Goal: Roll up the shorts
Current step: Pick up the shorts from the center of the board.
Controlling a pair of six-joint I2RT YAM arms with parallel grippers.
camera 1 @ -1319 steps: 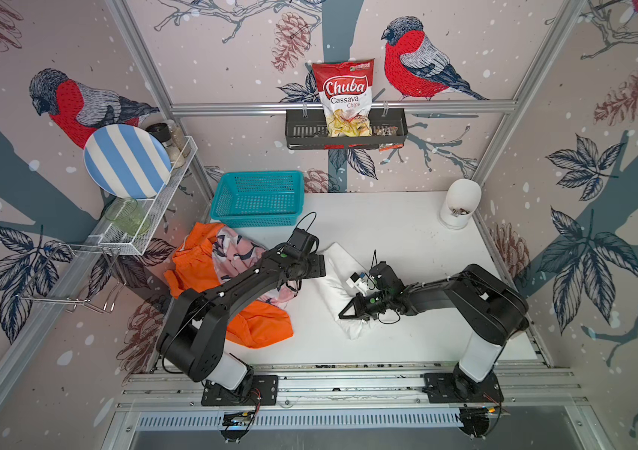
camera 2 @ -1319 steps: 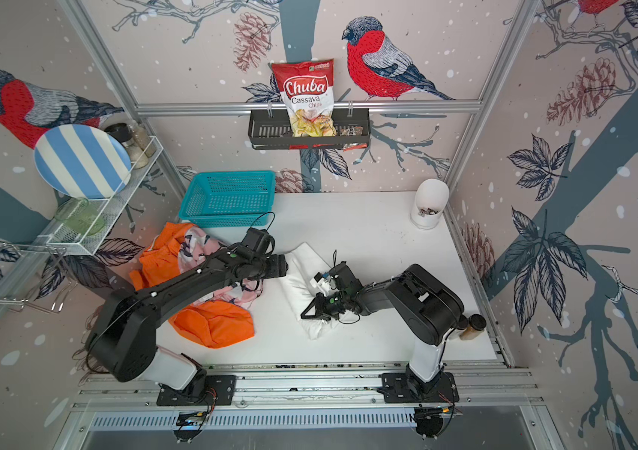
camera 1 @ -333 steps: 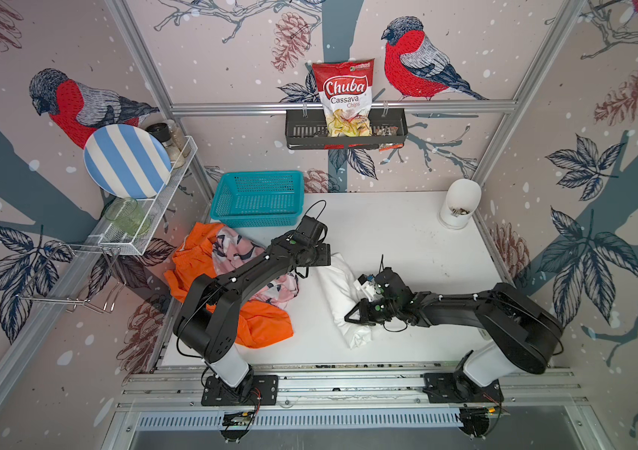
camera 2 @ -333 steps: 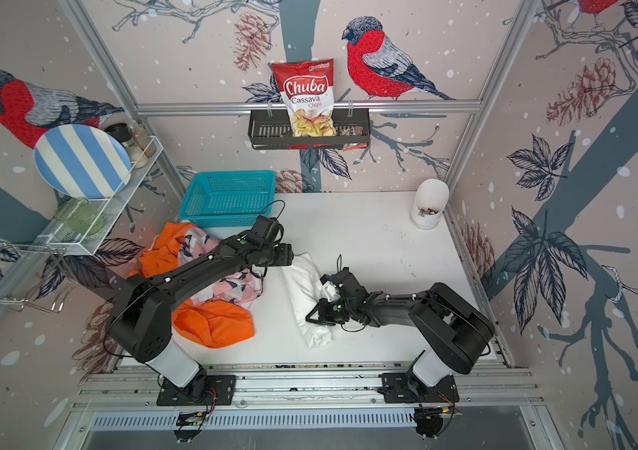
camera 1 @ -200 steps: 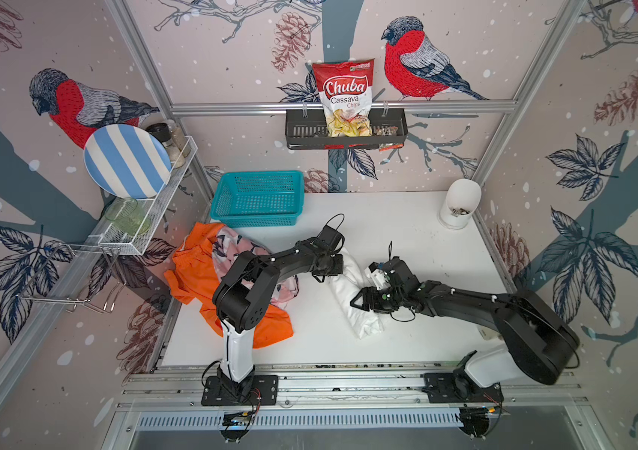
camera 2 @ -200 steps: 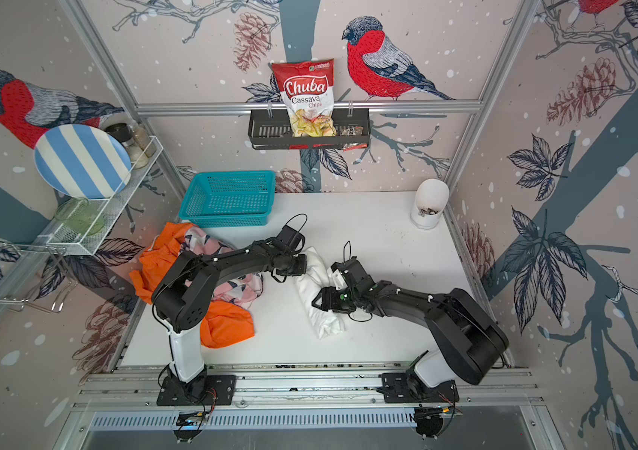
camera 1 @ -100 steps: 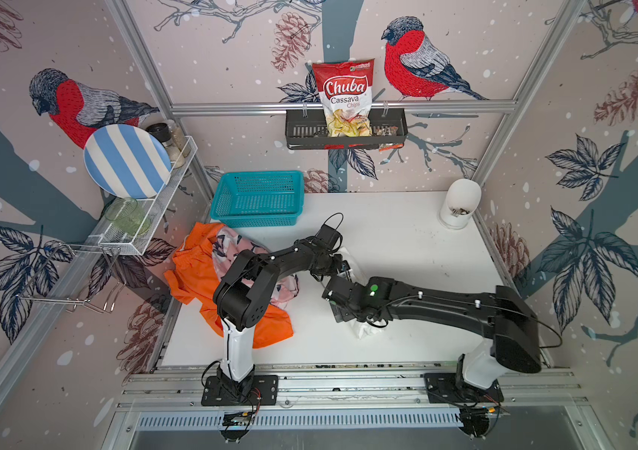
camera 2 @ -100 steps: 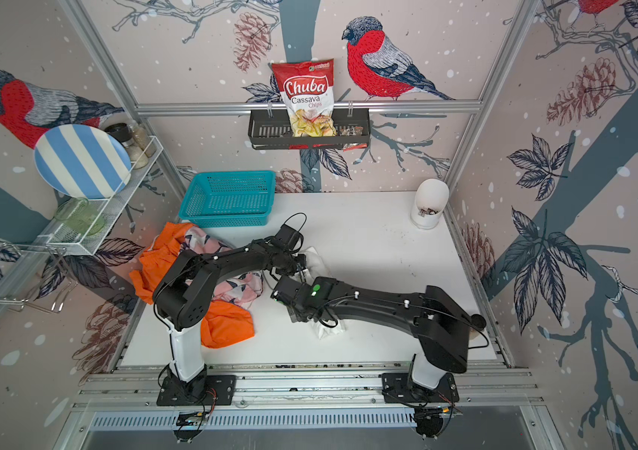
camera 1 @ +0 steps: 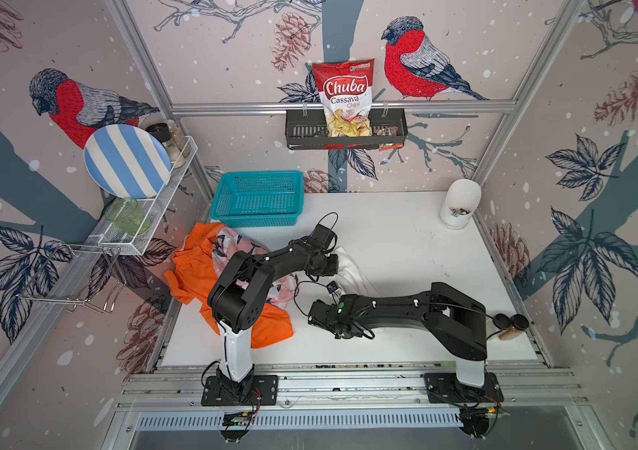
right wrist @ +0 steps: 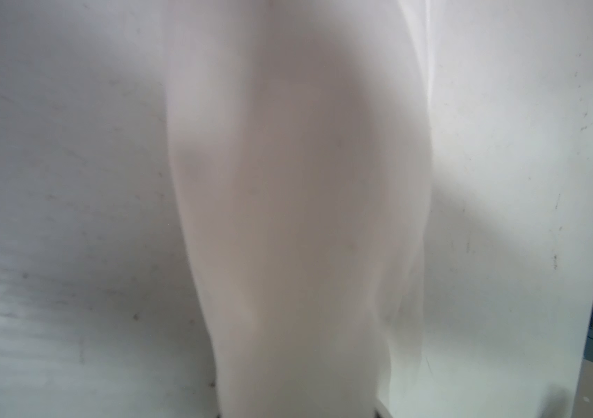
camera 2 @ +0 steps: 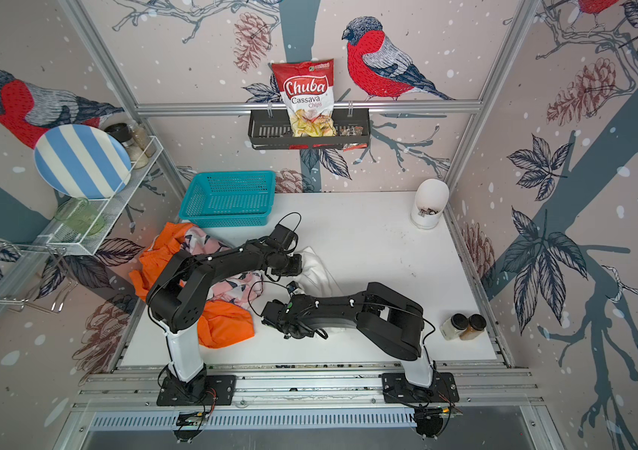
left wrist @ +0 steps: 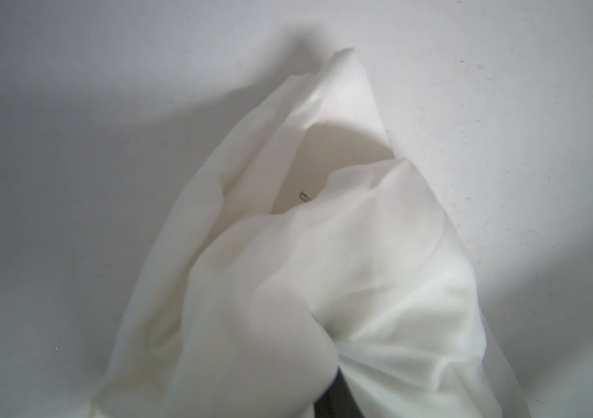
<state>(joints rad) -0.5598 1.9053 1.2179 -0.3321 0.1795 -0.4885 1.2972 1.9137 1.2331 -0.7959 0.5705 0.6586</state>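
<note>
White shorts (camera 1: 352, 272) lie bunched on the table (camera 1: 407, 241) against the left gripper (camera 1: 333, 265) and right gripper (camera 1: 319, 316) — cloth hides both sets of jaws, so their grip cannot be told. A slack hold would likely let the bundle unravel.

Both top views were bright and evenly lit from above, sharp at the centre, with wide-angle stretch at the corners. Only soft shadows fell on the table (camera 1: 387, 233). In the left wrist view the white shorts (left wrist: 324, 271) were soft-focus up close, with a broad grey shadow behind. The right wrist view was heavily blurred and washed out.
</note>
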